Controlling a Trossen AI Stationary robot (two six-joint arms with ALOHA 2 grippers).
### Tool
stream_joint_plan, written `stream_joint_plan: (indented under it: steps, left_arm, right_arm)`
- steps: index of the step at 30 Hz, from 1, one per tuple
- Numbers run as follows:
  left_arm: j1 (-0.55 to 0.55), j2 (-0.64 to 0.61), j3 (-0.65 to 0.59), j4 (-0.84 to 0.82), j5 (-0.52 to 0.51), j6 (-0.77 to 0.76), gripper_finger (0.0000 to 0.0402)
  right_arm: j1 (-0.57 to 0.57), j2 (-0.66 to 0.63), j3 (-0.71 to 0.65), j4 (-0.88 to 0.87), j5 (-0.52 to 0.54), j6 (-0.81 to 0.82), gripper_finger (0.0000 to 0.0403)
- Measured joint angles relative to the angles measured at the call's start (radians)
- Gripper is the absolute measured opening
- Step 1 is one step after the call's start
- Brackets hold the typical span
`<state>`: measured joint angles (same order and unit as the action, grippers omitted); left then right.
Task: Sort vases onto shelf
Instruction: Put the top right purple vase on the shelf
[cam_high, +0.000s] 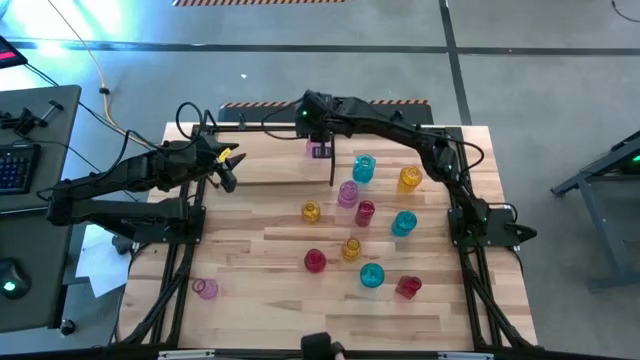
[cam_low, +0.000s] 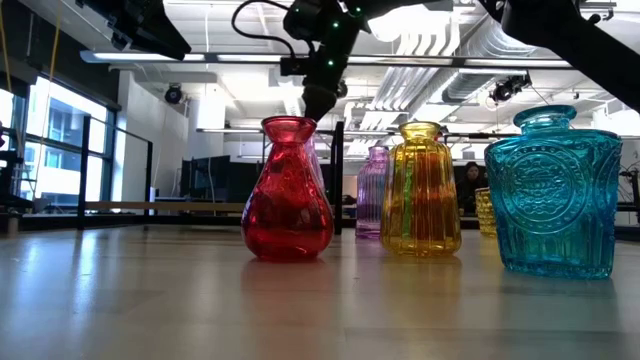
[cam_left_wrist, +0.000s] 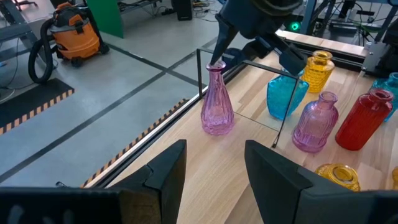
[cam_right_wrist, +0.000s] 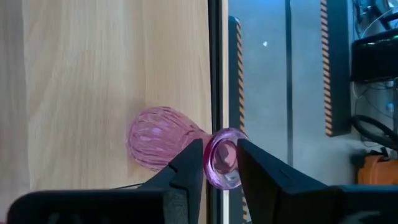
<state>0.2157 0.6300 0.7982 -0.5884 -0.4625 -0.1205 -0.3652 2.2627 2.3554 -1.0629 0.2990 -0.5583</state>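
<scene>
A pink narrow-necked vase (cam_left_wrist: 216, 102) stands upright on its base on the shelf (cam_high: 270, 168) at the table's far edge, beside a black upright rod (cam_left_wrist: 199, 68). My right gripper (cam_right_wrist: 221, 168) reaches down over it, with its fingers a little apart and close on either side of the vase's rim (cam_right_wrist: 222, 158). My left gripper (cam_left_wrist: 214, 180) is open with nothing between its fingers. It hovers over the table's left side (cam_high: 228, 170) and points toward the shelf. Several cyan, yellow, red and pink vases stand on the tabletop, among them a cyan one (cam_high: 363, 168) and a red one (cam_high: 315, 261). My right gripper has one finger (cam_right_wrist: 186, 168) on each side of the pink vase's rim, slanting down from above. I cannot tell whether either finger touches the glass. The vase stands upright on the shelf's plank.
Vases crowd the table's middle and right: yellow (cam_high: 410, 178), pink (cam_high: 347, 193), red (cam_high: 365, 212), cyan (cam_high: 404, 222), cyan (cam_high: 371, 276), red (cam_high: 407, 287). A lone pink vase (cam_high: 206, 289) stands near the left front corner. The shelf's thin rods (cam_low: 340, 180) rise at the far edge.
</scene>
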Motion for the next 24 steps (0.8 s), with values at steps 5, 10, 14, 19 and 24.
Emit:
stream_joint_plan:
  steps: [5, 10, 14, 19, 24]
  left_arm:
    - [0.0, 0.0, 0.0, -0.005, 0.0, 0.0, 0.0157]
    - [0.0, 0.0, 0.0, -0.028, 0.0, -0.007, 0.0157]
    - [0.0, 0.0, 0.0, -0.044, 0.0, -0.009, 0.0157]
    - [0.0, 0.0, 0.0, -0.047, 0.0, -0.009, 0.0157]
    - [0.0, 0.0, 0.0, -0.057, 0.005, -0.009, 0.0157]
  right_arm:
    - [0.007, 0.0, 0.0, 0.008, 0.031, 0.0, 0.0087]
    - [0.006, -0.004, 0.0, 0.028, 0.035, -0.004, 0.0087]
    - [0.007, -0.02, 0.0, 0.042, 0.038, -0.008, 0.0087]
    - [0.009, -0.053, 0.002, 0.041, 0.038, 0.005, 0.0087]
    - [0.02, -0.096, 0.002, 0.007, -0.006, 0.055, 0.0079]
